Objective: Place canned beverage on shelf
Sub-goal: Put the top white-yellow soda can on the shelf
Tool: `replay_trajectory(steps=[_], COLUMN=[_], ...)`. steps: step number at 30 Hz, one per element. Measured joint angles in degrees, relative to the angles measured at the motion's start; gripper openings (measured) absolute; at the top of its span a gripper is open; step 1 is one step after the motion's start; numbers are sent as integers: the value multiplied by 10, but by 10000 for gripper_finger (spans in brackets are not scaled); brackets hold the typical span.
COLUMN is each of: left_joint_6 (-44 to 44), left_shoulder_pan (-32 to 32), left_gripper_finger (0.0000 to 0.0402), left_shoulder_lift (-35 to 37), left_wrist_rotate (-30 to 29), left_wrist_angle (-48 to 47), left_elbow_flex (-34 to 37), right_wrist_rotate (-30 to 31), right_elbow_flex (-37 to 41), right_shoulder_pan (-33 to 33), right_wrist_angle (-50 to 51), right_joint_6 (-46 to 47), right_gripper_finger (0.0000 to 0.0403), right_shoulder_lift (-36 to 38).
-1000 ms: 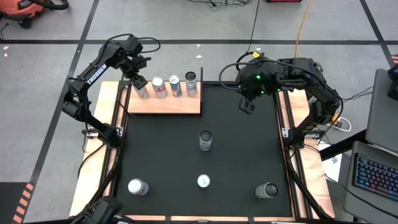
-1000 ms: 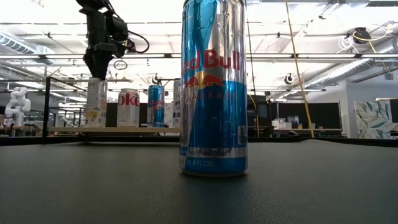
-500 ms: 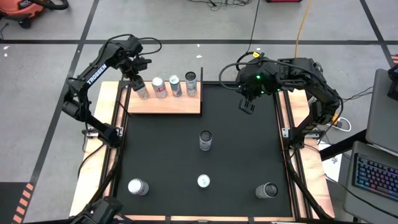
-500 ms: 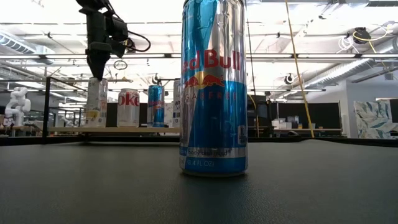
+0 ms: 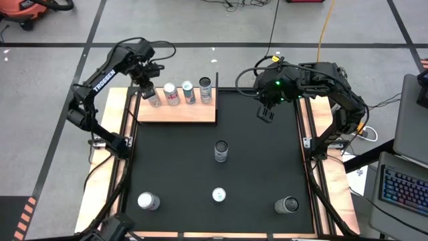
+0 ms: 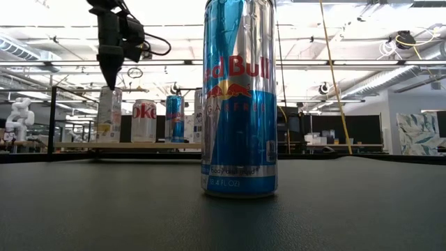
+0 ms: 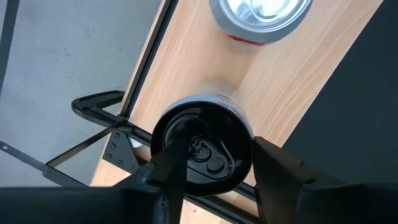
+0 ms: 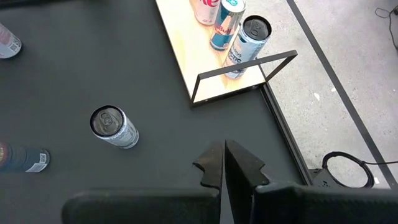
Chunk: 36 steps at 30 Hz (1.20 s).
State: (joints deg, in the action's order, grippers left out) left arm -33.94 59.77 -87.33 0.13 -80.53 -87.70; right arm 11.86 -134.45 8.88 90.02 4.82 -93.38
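Left gripper (image 5: 148, 89) hangs above the leftmost can (image 5: 154, 98) on the shelf (image 5: 177, 111); from the left wrist view its two dark fingers (image 7: 169, 163) stand either side of the black can top with slim gaps, partly apart, gripping nothing. In the low view the gripper (image 6: 108, 78) tapers to a point just over that pale can (image 6: 108, 113), clear of it.

Shelf is a flat light-wood board with visible grain and thin black metal uprights, at the mat's (image 5: 261, 161) far left corner. Four upright cylinders in a row on it: pale can, red-and-white can (image 5: 172, 94), blue-silver can (image 5: 188, 92), dark-topped can (image 5: 204, 88).

Right gripper (image 5: 266, 114) hovers over the mat's far right part, fingers (image 8: 214, 167) pressed together, empty.

On the matte black mat: tall slim blue-silver can (image 5: 221, 150) mid-mat, glossy metal; three more cans (image 5: 219, 195) near the front edge.
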Motion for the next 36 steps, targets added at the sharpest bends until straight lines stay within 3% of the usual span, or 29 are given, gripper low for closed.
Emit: replay_trajectory(steps=[4,16,30,36], left_joint_6=[0,-32,-203,-206], left_shoulder_pan=[-15,-53,-78,-78], left_gripper_finger=[137,137,137,137], left_shoulder_lift=[0,-1,-1,-1], left_wrist_rotate=[0,-43,-42,-40], left_wrist_angle=[1,-1,6,6], left_elbow_flex=[0,0,1,1], right_wrist_rotate=[0,0,-1,-1], right_elbow_flex=[0,0,0,0], right_shoulder_pan=[0,0,0,0], right_wrist_angle=[0,0,0,0], right_joint_6=[-1,-1,-1,-1], right_gripper_finger=[0,0,0,0], right_shoulder_lift=[0,0,0,0])
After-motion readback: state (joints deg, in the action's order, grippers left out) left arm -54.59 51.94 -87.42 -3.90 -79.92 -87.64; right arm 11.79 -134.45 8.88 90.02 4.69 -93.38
